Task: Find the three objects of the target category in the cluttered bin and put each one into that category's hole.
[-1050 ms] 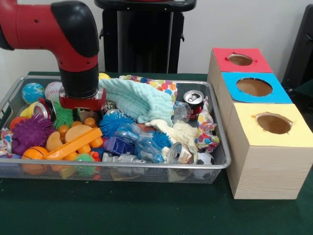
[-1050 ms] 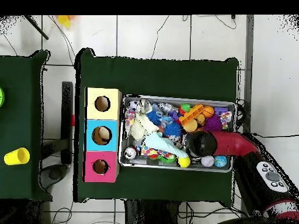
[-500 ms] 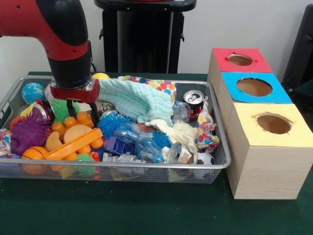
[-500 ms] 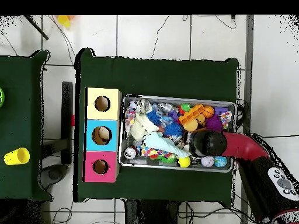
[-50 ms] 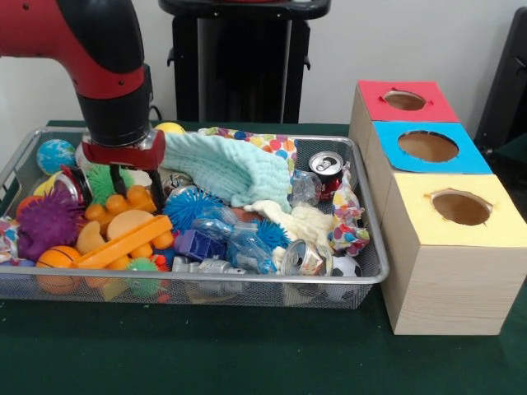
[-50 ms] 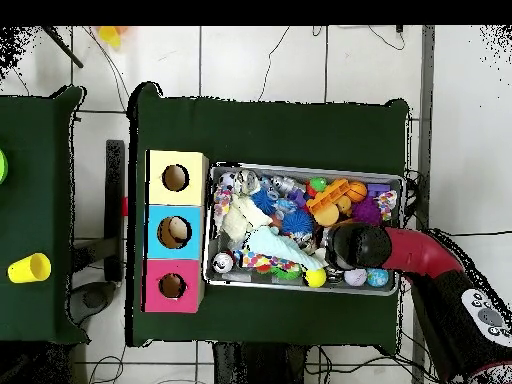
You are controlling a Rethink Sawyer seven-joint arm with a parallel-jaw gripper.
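While the pincer (image 5: 132, 183), its grip open, hangs over green (image 5: 105, 181) and orange (image 5: 123, 206) toys at the bin's (image 5: 362, 271) left, pick one target there, lift straight, then cross right to the holed boxes (image 5: 449, 239).

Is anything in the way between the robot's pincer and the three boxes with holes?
Yes. The pincer is at one end of the bin, and the mint cloth and soda can lie between it and the boxes.
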